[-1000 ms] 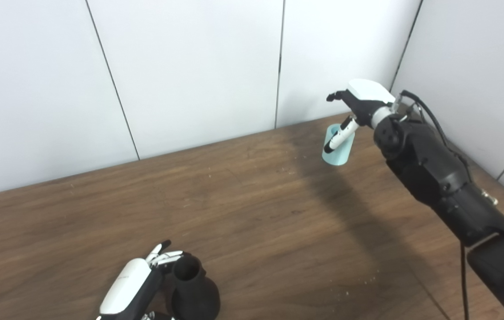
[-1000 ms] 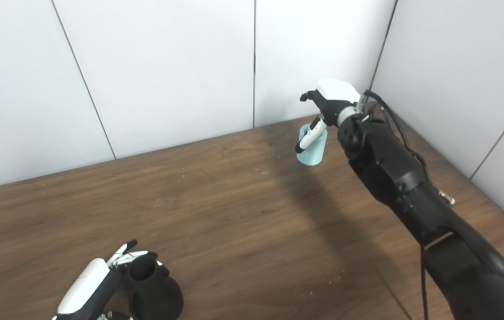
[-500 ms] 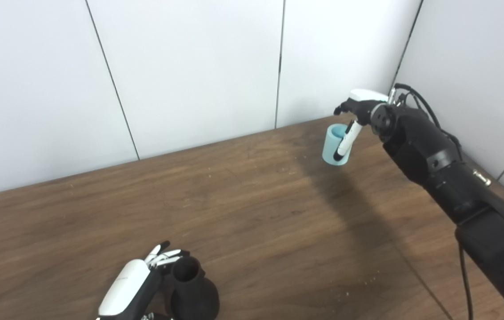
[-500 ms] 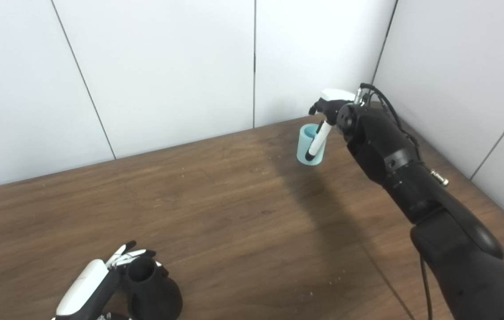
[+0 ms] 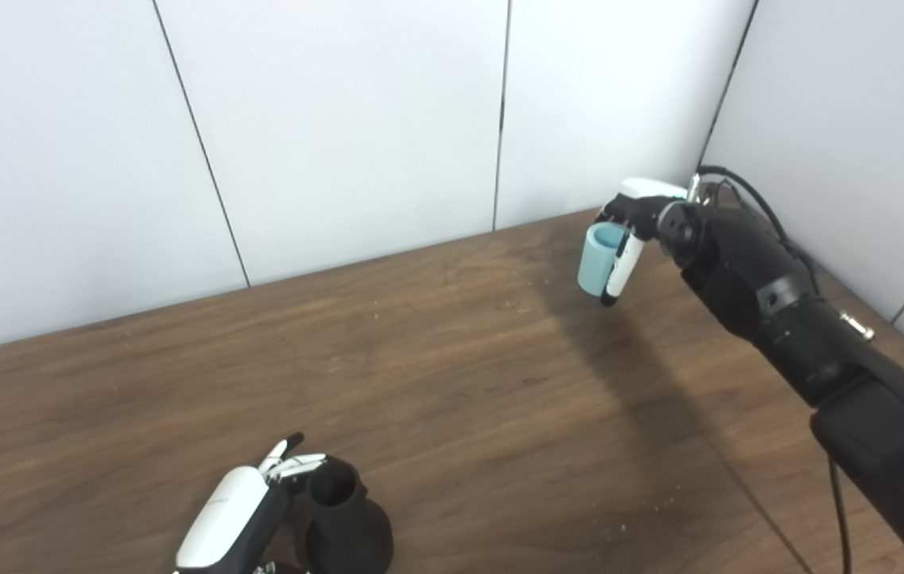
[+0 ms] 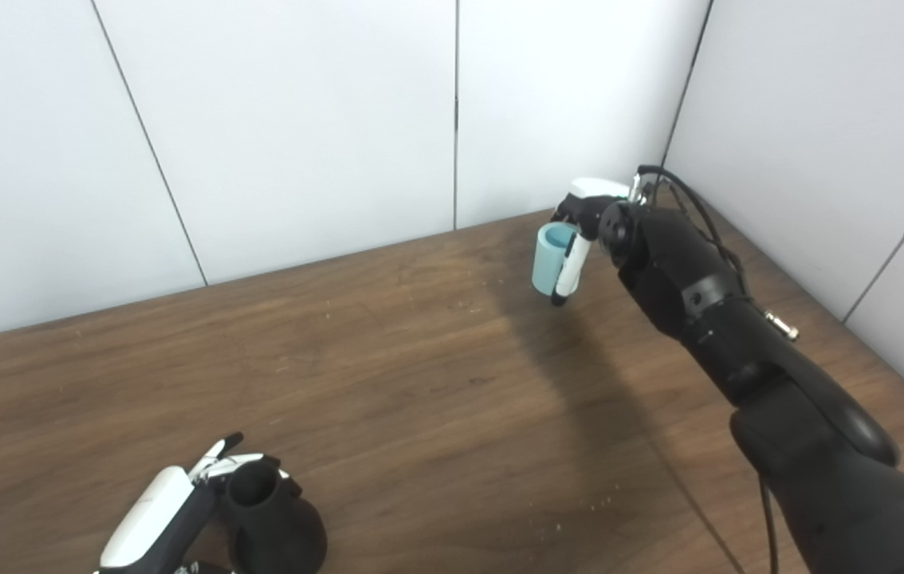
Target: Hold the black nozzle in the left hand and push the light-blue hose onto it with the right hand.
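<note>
Two hands are working at opposite ends of the wooden surface (image 5: 452, 383) and we are watching both; down at the near left edge our left hand (image 5: 241, 510) is curling its fingers around the black nozzle (image 5: 344, 522), which is standing upright with its open neck pointing up and its wide base resting on the wood; the fingers (image 5: 292, 462) are pressing against the neck, so we are calling that hand clamped on the nozzle; far off at the back right, near the corner of the white wall panels (image 5: 340, 119), our right hand (image 6: 583, 219) is wrapping around the light-blue hose (image 6: 548, 259), a short open-topped tube; a white finger is lying down its right side and the rest are reaching behind it; whether the hose is lifted or touching the surface, we cannot tell; the two pieces are sitting well apart.
</note>
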`<state>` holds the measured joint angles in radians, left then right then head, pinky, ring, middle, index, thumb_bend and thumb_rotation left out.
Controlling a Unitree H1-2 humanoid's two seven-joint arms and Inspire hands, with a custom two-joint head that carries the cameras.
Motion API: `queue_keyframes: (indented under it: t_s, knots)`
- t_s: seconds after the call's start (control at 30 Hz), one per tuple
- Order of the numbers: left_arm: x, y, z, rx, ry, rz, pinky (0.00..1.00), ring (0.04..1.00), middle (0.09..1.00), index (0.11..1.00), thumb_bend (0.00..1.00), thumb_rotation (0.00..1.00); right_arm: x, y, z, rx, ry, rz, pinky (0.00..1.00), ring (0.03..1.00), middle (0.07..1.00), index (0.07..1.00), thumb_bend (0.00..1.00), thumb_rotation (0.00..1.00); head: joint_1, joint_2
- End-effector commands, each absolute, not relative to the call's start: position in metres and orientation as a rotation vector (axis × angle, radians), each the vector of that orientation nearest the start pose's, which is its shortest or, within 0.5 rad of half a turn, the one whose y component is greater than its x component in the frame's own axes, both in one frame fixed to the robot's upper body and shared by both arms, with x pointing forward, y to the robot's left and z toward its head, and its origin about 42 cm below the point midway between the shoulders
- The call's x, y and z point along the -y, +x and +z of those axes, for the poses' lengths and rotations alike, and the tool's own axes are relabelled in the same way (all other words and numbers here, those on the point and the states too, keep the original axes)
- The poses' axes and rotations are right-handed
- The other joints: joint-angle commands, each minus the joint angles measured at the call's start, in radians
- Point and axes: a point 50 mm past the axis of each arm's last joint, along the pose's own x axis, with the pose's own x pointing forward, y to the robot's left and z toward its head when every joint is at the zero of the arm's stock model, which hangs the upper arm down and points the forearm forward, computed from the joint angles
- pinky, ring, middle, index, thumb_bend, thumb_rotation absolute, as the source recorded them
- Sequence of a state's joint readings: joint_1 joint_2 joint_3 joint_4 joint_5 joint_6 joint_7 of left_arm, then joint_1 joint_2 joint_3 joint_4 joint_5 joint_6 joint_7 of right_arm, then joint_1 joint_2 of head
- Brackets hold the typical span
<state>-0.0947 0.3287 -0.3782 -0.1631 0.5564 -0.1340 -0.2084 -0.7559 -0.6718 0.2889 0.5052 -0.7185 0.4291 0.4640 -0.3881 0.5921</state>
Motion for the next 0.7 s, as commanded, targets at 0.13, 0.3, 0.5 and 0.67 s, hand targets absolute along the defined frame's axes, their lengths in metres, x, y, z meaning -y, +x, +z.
queue_keyframes:
  t_s: [0.13,0.3,0.5,0.67]
  knots:
    - [-0.2029,0.2756,0.1226,0.210,0.980,-0.633,1.00,0.778,0.475,0.495,0.52,0.00,0.3980,0.4942,0.3008,-0.381,-1.363,-0.056,0.66,0.728,0.793,0.780,0.94,0.00,-0.004,0.002]
    - [-0.2024,0.2762,0.1226,0.210,0.980,-0.635,1.00,0.778,0.475,0.495,0.52,0.00,0.3980,0.4940,0.3007,-0.377,-1.363,-0.058,0.65,0.723,0.790,0.778,0.94,0.00,-0.005,0.002]
    - [-0.2026,0.2761,0.1230,0.210,0.980,-0.643,1.00,0.778,0.475,0.495,0.52,0.00,0.3988,0.4935,0.3007,-0.373,-1.367,-0.069,0.65,0.716,0.782,0.773,0.93,0.00,-0.006,0.005]
    - [-0.2034,0.2773,0.1228,0.207,0.982,-0.646,1.00,0.778,0.475,0.495,0.52,0.00,0.3968,0.4942,0.3003,-0.364,-1.372,-0.072,0.64,0.715,0.775,0.767,0.93,0.00,-0.006,0.007]
